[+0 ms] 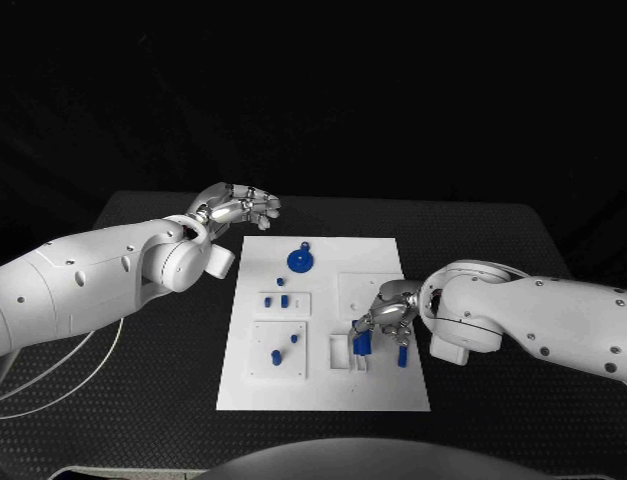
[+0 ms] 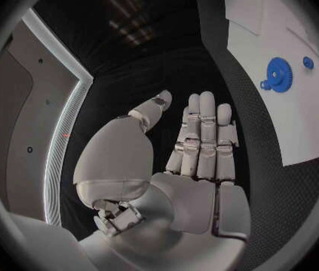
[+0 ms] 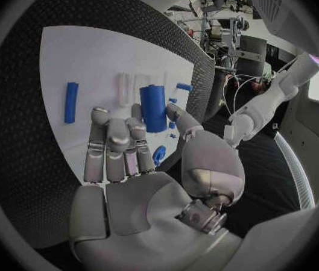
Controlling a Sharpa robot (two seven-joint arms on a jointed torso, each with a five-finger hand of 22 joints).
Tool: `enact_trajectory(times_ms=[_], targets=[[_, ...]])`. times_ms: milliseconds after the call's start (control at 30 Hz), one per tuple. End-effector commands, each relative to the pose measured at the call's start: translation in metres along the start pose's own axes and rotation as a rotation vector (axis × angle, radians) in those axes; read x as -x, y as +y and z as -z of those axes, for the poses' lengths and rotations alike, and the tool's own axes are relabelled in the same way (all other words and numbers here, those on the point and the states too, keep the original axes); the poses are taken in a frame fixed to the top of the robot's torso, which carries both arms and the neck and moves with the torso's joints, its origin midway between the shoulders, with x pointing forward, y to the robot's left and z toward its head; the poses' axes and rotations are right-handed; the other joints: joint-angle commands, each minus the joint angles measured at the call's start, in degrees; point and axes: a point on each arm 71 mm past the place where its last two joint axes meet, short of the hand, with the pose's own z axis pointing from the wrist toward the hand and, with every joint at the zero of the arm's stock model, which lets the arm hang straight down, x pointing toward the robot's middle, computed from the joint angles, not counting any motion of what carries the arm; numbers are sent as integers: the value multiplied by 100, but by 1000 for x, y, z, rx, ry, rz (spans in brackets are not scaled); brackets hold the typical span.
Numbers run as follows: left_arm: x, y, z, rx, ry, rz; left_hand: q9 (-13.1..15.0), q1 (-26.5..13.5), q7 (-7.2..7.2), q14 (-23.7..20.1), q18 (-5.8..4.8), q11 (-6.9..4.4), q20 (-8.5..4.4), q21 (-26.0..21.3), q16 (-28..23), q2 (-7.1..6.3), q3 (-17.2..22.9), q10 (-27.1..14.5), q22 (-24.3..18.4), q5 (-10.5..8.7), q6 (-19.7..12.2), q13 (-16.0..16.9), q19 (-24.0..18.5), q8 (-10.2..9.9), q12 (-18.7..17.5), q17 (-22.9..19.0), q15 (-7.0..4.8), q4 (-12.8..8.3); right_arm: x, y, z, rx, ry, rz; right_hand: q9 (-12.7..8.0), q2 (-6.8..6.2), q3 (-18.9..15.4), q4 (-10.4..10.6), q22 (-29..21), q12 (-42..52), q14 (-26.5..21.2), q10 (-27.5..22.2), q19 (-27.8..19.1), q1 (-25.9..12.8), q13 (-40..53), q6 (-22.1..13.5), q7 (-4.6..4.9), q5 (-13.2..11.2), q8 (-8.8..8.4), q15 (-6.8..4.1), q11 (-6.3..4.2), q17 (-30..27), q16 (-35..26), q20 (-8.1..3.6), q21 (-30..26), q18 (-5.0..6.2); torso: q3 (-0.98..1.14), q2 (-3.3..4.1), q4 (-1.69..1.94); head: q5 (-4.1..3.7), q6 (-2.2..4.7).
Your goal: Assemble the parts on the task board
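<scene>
I see the board (image 1: 328,385) lying lengthwise in the middle of the black table (image 1: 515,250), with blue parts scattered on it. A gear (image 1: 300,261) sits near the far end, two small pegs (image 1: 276,300) stand in an oblong plate below it, and two more pieces (image 1: 284,347) stand on the next plate toward me. A loose peg (image 1: 401,354) lies near the board's right edge.

My right hand (image 1: 382,318) is over the board's right side, pinching a blue cylinder (image 3: 153,107) level between thumb and fingers; in the right wrist view the cylinder is just past the fingertips (image 3: 117,141), with the loose peg (image 3: 70,102) lying flat on the board beyond them.

My left hand (image 1: 238,207) hovers off the board's far left corner, above the table. In the left wrist view its fingers (image 2: 204,132) are straight, side by side, thumb apart, holding nothing, with the gear (image 2: 278,74) visible on the board (image 2: 295,126).
</scene>
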Motion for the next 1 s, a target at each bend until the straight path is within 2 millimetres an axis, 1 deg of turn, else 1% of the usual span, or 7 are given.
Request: enact_trajectory(times_ms=[33,100,233,533,700,867,1000], targets=[[-3,-1,-1,-6,18,11,-8,-43,-16,13,106,2,1,-33,-14,1,-10,-29,9,10,-40,-3,46,-4,-21,8,15,27,-1,3,-5,-16,32,-28,6,-45,45,13,81,-27,-35,36,35,-25,7,49,-10,-33,9,-7,4,-8,20,12,34,79,-4,3,3,7,-11],[-4,-2,-1,-7,20,12,-8,-44,-16,13,106,2,1,-34,-14,1,-10,-30,9,10,-41,-3,46,-4,-21,8,15,27,-3,6,-9,-15,41,-23,10,-46,49,18,82,-28,-39,35,33,-38,10,59,-12,-41,12,-8,2,-13,24,13,36,79,0,5,7,5,-13],[-5,-2,-1,-7,22,12,-8,-45,-16,12,105,2,1,-34,-16,1,-10,-30,10,10,-41,-3,46,-3,-22,9,16,29,-15,5,-16,-29,78,-1,16,-36,59,31,83,-26,-44,37,31,-60,17,74,-16,-53,16,-11,-2,-21,33,12,40,79,6,4,15,11,-30],[-6,-2,-1,-8,25,13,-9,-49,-16,10,105,3,2,-37,-20,-1,-11,-31,12,9,-42,-3,45,-2,-22,12,17,32,-27,5,-22,-34,110,19,25,-24,75,46,85,-2,-53,58,26,-101,54,84,-22,-96,14,-18,-8,-36,51,11,48,79,5,5,3,53,-66],[-6,-2,-1,-8,26,14,-9,-52,-16,9,105,3,3,-39,-21,-1,-12,-31,13,8,-42,-3,45,-1,-22,13,17,33,-29,5,-24,-33,96,23,26,-20,82,45,85,3,-56,61,24,-103,62,86,-23,-103,14,-18,-9,-39,53,10,48,79,7,4,3,61,-79],[-6,-2,-2,-8,25,13,-9,-54,-16,8,104,3,3,-40,-23,-1,-13,-32,14,7,-43,-3,44,0,-23,14,18,35,-27,5,-24,-30,76,21,28,-22,84,44,85,-5,-57,53,23,-105,54,88,-24,-105,14,-19,-9,-41,54,10,49,79,9,6,-6,72,-76],[-6,-2,-1,-8,26,14,-9,-55,-16,7,104,4,4,-41,-25,0,-12,-33,15,7,-43,-3,44,0,-23,16,18,36,-26,4,-24,-28,59,18,30,-23,88,46,85,-5,-59,52,23,-112,56,93,-25,-109,15,-20,-11,-45,57,9,50,79,8,7,-1,68,-67]])
